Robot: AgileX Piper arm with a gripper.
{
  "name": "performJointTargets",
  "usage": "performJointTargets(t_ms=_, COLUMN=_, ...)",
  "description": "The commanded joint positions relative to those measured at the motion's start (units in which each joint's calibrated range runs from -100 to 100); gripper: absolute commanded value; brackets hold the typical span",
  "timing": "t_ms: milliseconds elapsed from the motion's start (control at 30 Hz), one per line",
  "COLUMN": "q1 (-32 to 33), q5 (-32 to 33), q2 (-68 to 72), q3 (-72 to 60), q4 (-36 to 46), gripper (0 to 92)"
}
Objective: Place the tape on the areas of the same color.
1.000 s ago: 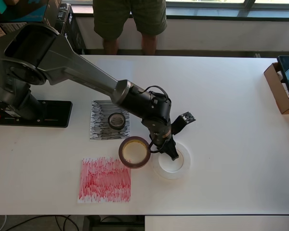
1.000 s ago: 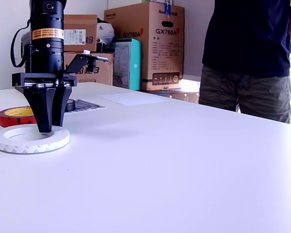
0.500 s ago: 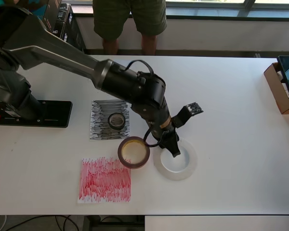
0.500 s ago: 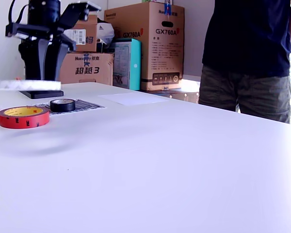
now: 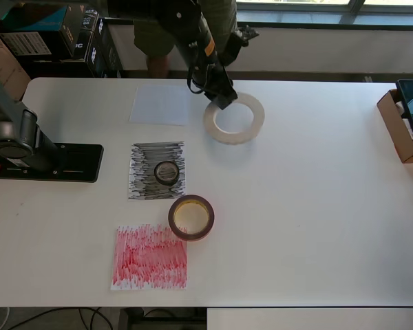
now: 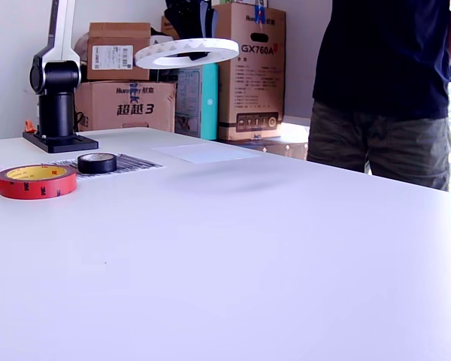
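Note:
My gripper (image 5: 220, 98) is shut on the rim of the large white tape roll (image 5: 235, 118) and holds it high above the table, also in the exterior view (image 6: 186, 53). In the overhead view the roll hangs just right of the plain white patch (image 5: 158, 104). The small black roll (image 5: 166, 172) sits on the scribbled black patch (image 5: 144, 180). The dark red roll (image 5: 191, 217) with a yellowish core lies on bare table, just above and right of the scribbled red patch (image 5: 150, 256).
The arm's base (image 5: 45, 161) stands at the overhead view's left. A person (image 5: 186, 24) stands at the far table edge. An open cardboard box (image 5: 403, 127) sits at the right edge. Cardboard boxes (image 6: 225, 71) are stacked behind the table.
The gripper has lifted the white roll off the table and carried it up and toward the far side, near the white patch. The other two rolls have not moved.

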Motion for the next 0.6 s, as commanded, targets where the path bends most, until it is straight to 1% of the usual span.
performJointTargets(t_ms=0, q1=12.5, q5=0.0, q2=-9.8, q3=15.1, q4=-7.8, gripper=0.2)
performJointTargets(t_ms=133, q1=14.3, q5=-0.2, q2=-15.8, q3=28.1, q4=-19.7, gripper=0.5)
performJointTargets(t_ms=233, q1=15.8, q5=-0.4, q2=-17.8, q3=37.0, q4=-25.0, gripper=0.5)
performJointTargets(t_ms=400, q1=19.2, q5=-0.6, q2=-16.5, q3=45.0, q4=-26.1, gripper=0.5)
performJointTargets(t_ms=567, q1=20.7, q5=-0.2, q2=-10.7, q3=44.7, q4=-26.3, gripper=0.5)
